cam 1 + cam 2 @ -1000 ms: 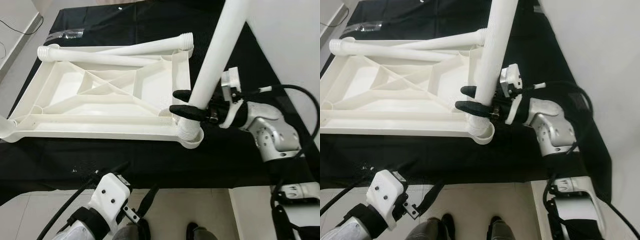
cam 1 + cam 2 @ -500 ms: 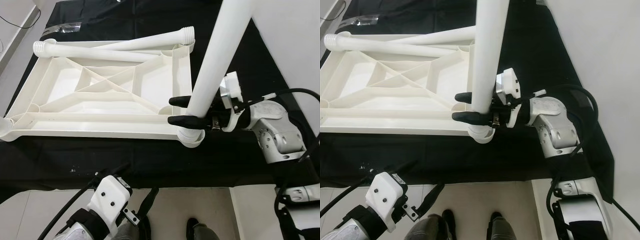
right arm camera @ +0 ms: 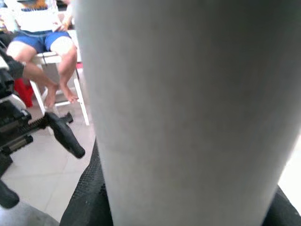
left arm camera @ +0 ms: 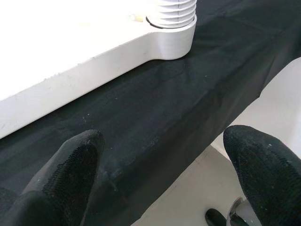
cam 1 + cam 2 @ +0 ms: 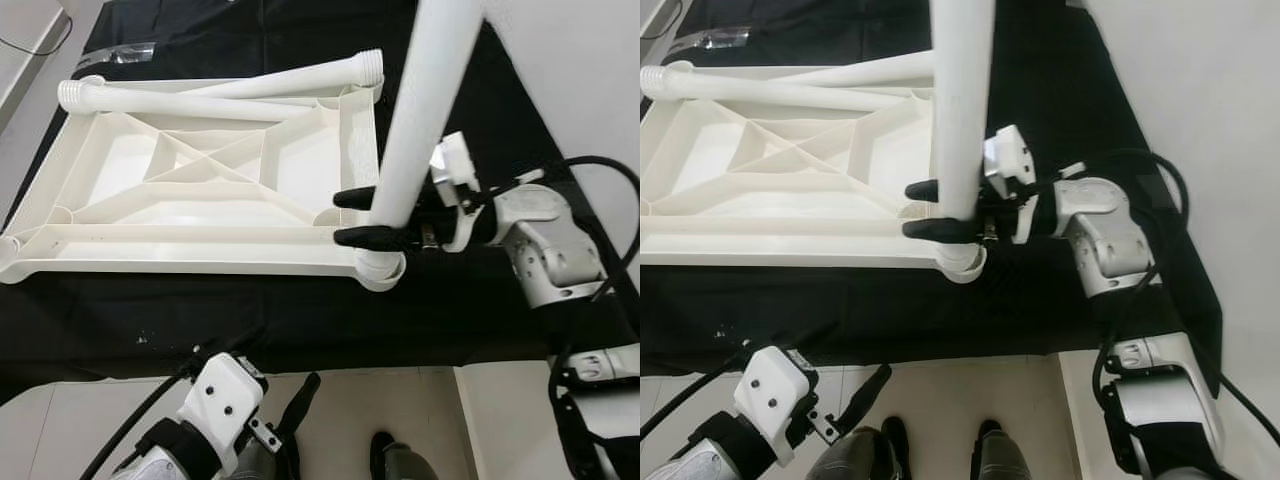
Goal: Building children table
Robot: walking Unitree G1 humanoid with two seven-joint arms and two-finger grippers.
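Observation:
A white plastic tabletop (image 5: pixel 120 245) lies upside down on a black cloth (image 5: pixel 300 320), ribs facing up. A white table leg (image 5: pixel 420 110) stands upright in the corner socket (image 5: pixel 381 270) nearest my right side. My right gripper (image 5: pixel 355 217) is shut on that leg just above the socket, a black finger on each side. Two more white legs (image 5: pixel 200 100) lie across the far end of the tabletop. My left gripper (image 4: pixel 164 174) hangs open below the cloth's near edge, holding nothing. The threaded foot of the standing leg (image 4: pixel 171 12) sits in the socket in the left wrist view.
The black cloth covers the low surface and drapes over its near edge onto pale floor tiles (image 5: pixel 420 420). A white wall (image 5: pixel 570 70) runs along the right. A person (image 3: pixel 42 37) sits on a chair in the right wrist view. Feet (image 5: pixel 985 440) stand at the bottom.
The standing leg has tipped from a rightward lean to nearly vertical in the socket, with my right gripper still on it. The camera has shifted slightly. My left arm has stayed low.

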